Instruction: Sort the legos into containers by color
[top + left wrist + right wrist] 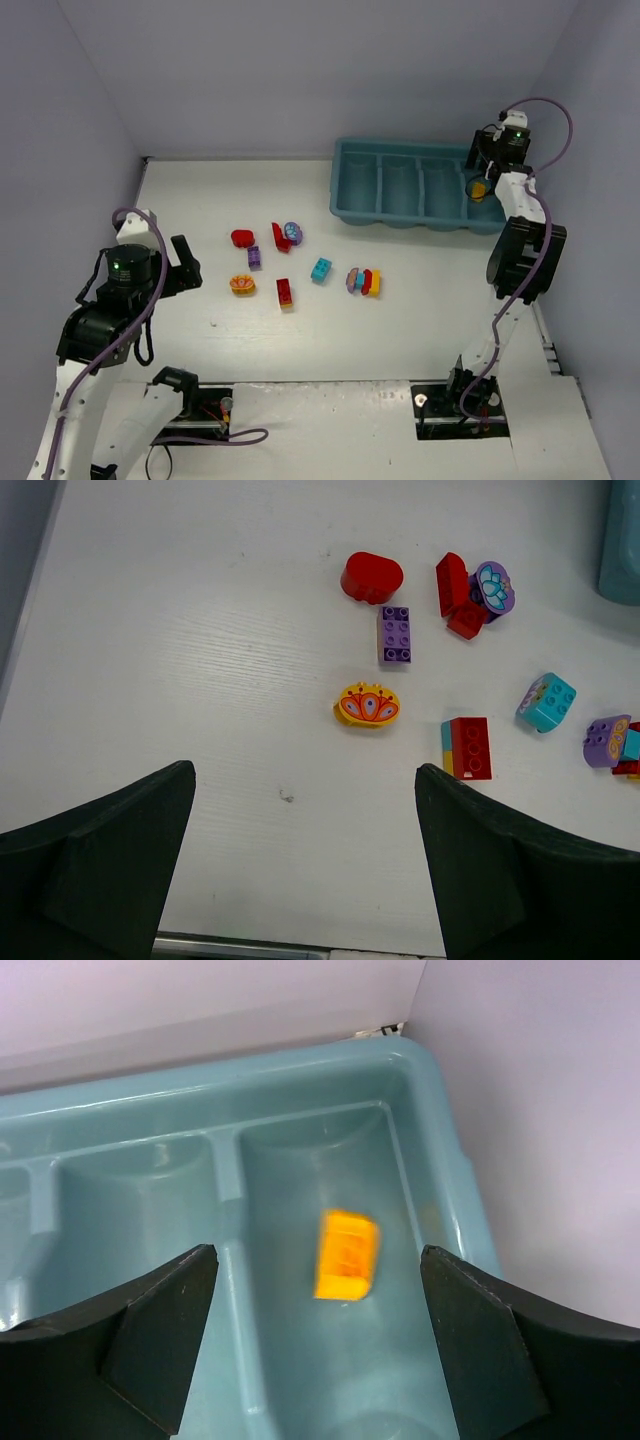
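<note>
The teal tray (345, 150) with four compartments stands at the back right. My right gripper (483, 168) hangs open over its rightmost compartment. In the right wrist view an orange brick (346, 1255) lies, slightly blurred, on that compartment's floor (380, 1360), between and below the open right gripper (318, 1251); it also shows in the top view (478, 189). My left gripper (185, 265) is open and empty at the left, above bare table (305, 775). The loose legos lie mid-table: a red rounded one (371, 577), a purple one (396, 634), a yellow oval one (367, 704) and a cyan one (546, 702).
A red-and-yellow stack (285, 292), a red piece with a purple round one (287, 235) and a multicoloured stack (364, 282) also lie mid-table. The tray's other three compartments (400, 185) look empty. Grey walls close the back and both sides.
</note>
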`<state>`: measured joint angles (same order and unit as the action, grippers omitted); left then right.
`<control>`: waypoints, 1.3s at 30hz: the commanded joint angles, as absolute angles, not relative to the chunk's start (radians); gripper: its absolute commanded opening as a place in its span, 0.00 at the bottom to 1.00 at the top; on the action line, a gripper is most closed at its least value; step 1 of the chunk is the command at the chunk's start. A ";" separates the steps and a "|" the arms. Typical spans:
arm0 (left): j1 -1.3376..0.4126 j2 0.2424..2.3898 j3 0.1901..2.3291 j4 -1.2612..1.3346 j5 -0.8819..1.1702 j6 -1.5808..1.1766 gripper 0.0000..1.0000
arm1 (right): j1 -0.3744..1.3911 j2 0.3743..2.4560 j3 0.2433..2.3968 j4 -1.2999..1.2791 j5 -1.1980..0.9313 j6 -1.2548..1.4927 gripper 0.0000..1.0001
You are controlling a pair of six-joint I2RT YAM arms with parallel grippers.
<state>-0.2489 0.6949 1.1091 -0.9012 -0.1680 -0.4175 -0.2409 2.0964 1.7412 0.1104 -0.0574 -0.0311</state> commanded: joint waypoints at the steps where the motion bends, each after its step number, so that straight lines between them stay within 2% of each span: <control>1: -0.255 0.722 1.106 -0.818 -0.152 -0.437 0.84 | -0.196 1.939 1.723 0.160 -0.064 -0.044 0.79; 5: -0.255 0.726 1.101 -0.801 -0.146 -0.437 0.84 | -0.083 1.780 1.634 0.105 -0.112 -0.038 0.75; 10: -0.255 0.723 1.106 -0.802 -0.138 -0.449 0.84 | 0.176 1.617 1.451 0.087 -0.134 0.043 0.74; 13: -0.255 0.712 1.106 -0.816 -0.135 -0.456 0.84 | 0.308 1.548 1.344 0.071 -0.084 0.089 0.78; 15: -0.255 0.701 1.098 -0.836 -0.146 -0.465 0.84 | 0.490 1.505 1.265 0.037 -0.007 0.185 0.83; 18: -0.255 0.692 1.098 -0.856 -0.147 -0.474 0.84 | 0.557 1.499 1.209 0.035 0.081 0.286 0.84; 22: -0.256 0.681 1.103 -0.894 -0.161 -0.498 0.84 | 0.725 1.522 1.160 0.034 0.189 0.446 0.83; 28: -0.256 0.664 1.089 -0.923 -0.181 -0.544 0.84 | 0.845 1.641 1.180 -0.038 0.334 0.749 0.79; 34: -0.256 0.635 1.085 -0.937 -0.161 -0.578 0.84 | 0.865 1.776 1.235 -0.136 0.442 0.932 0.69; 39: -0.256 0.612 1.075 -0.946 -0.152 -0.604 0.84 | 0.865 1.861 1.279 -0.149 0.468 0.940 0.64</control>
